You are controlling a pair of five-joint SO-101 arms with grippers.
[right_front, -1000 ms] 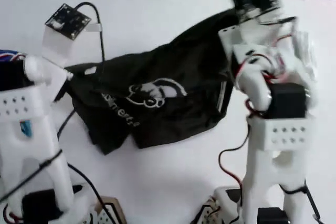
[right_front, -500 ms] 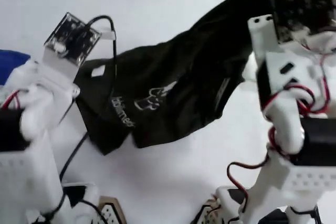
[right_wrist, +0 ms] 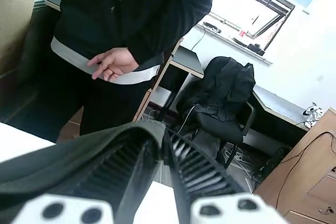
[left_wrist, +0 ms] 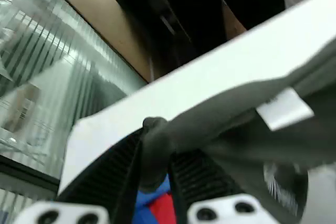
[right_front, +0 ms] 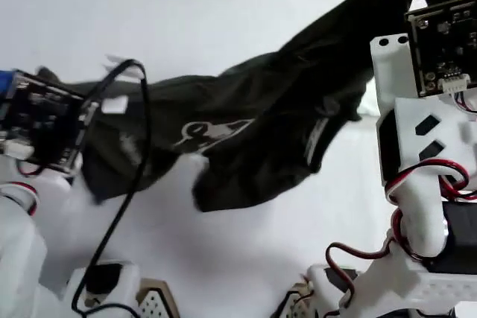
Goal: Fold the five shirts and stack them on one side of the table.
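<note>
Pinching a bunched fold of the black shirt point(right_front: 253, 128), the left gripper point(left_wrist: 155, 153) has its ribbed fingers clamped on the cloth, and the right gripper point(right_wrist: 160, 145) grips the far-right end. The shirt stretches between them and sags over the white table point(right_front: 223, 20). It looks light and limp, and probably holds best at hems or seams.

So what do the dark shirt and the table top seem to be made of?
The dark shirt looks like soft, matte knit cloth, probably cotton: it drapes and creases loosely where it is lifted. The table top looks hard, smooth and white, perhaps laminate or painted board; the look leaves that open.
</note>
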